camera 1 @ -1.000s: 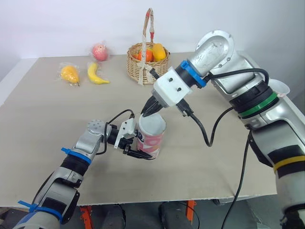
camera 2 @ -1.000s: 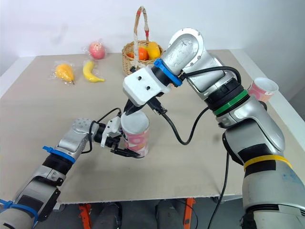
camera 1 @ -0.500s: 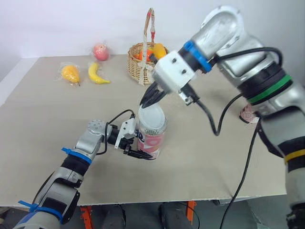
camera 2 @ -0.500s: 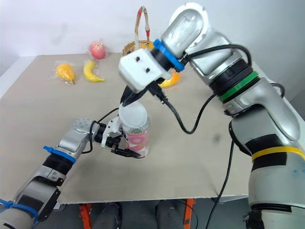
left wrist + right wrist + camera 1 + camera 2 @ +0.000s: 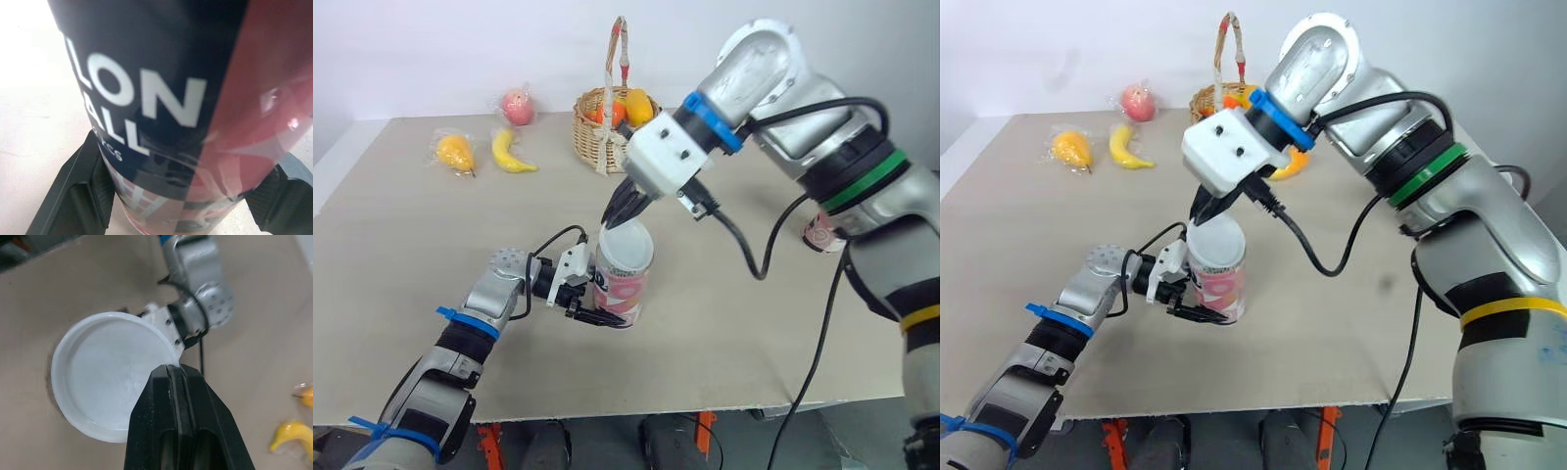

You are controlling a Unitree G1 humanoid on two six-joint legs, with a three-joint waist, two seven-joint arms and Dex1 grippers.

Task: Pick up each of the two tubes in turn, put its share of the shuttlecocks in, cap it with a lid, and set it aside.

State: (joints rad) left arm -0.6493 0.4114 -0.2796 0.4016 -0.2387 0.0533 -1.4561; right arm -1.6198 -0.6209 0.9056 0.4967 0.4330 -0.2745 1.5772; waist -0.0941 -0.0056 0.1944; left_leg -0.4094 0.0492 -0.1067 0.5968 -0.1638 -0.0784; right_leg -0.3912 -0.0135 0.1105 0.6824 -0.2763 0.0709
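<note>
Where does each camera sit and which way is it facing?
Head eyes: on the head, facing forward and down over the table, both arms, tube and lid.
Left wrist: behind the left gripper, its fingers flanking the tube.
Right wrist: behind the right gripper, looking down shut fingers onto the lid.
Shared: head and right wrist show the lid.

Setting: a robot test lab. A plain board bench (image 5: pixel 401 255) rested on orange supports (image 5: pixel 490 441) before a blank white wall (image 5: pixel 460 49); a wrapped banana (image 5: pixel 513 154), other wrapped fruit and a wicker basket (image 5: pixel 600 134) lay along its far side.
</note>
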